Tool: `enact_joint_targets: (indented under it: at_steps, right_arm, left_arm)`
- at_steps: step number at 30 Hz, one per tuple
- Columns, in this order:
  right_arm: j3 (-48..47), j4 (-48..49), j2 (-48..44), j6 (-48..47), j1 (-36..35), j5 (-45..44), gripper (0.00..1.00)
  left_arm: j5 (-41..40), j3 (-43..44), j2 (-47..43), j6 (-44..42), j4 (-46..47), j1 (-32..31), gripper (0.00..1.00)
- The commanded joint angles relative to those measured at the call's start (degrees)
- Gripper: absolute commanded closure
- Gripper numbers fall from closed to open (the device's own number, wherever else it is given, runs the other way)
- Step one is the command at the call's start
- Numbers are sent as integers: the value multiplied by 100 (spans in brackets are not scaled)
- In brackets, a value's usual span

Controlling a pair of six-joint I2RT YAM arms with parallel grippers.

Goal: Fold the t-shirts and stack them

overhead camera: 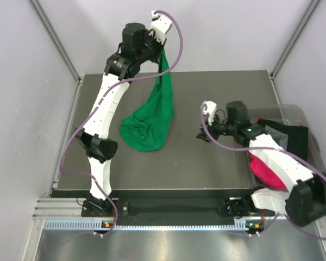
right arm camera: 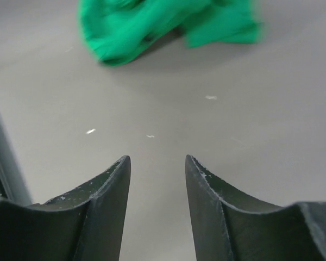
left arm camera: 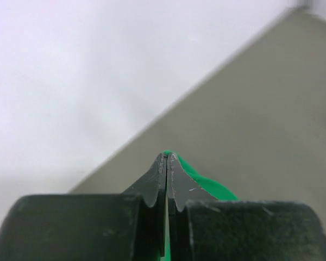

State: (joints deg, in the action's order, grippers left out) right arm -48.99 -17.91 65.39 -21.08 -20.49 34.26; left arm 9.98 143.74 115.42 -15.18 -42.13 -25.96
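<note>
A bright green t-shirt (overhead camera: 152, 117) hangs from my left gripper (overhead camera: 162, 54), which is raised high over the table's far edge; the shirt's lower part lies bunched on the table. In the left wrist view the left gripper (left arm camera: 168, 156) is shut on a fold of the green t-shirt (left arm camera: 206, 184). My right gripper (overhead camera: 201, 135) is open and empty, low over the table right of the shirt. In the right wrist view the right gripper (right arm camera: 157, 160) faces the green t-shirt (right arm camera: 152, 24). Magenta-pink (overhead camera: 266, 171), black (overhead camera: 296, 138) and grey (overhead camera: 280, 138) t-shirts lie in a bin at the right.
A clear plastic bin (overhead camera: 293, 111) stands at the table's right edge, partly under my right arm. White walls enclose the dark grey table (overhead camera: 206, 174) on three sides. A metal rail runs along the near edge.
</note>
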Motion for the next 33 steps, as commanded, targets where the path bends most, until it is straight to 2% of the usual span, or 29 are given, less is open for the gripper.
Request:
enact_joint_targets:
  at_steps: [1, 6, 9, 11, 13, 21, 25, 33]
  right_arm:
    - [-453, -116, 562, -404, -656, 196, 54]
    - [-1120, -344, 1790, -967, -1798, -463, 54]
    - [-1560, -239, 2467, -898, -2116, -552, 53]
    - [-1945, -230, 2803, -854, -2196, -561, 52]
    - [-2279, -213, 3242, -810, -2292, -543, 51]
    - [-2993, -134, 4411, -450, -2565, -298, 46]
    - [-3063, 138, 4641, -388, -2644, -174, 44]
    - [-3512, 481, 5195, -72, -2723, -156, 47]
  left_arm:
    - [-1685, 400, 287, -389, 1249, -15, 100]
    - [-2447, 234, 500, -749, 1944, -24, 100]
    - [-2369, -564, 150, -785, 2347, -15, 100]
    - [-2378, -1352, -106, -741, 2665, -6, 100]
    - [-2447, -1707, -326, -662, 2824, 3, 100]
    - [-2536, -1893, -642, -205, 2569, 380, 100]
    - [-2545, -2165, -801, -170, 2561, 495, 100]
    - [-2527, -2342, -986, -56, 2455, 618, 100]
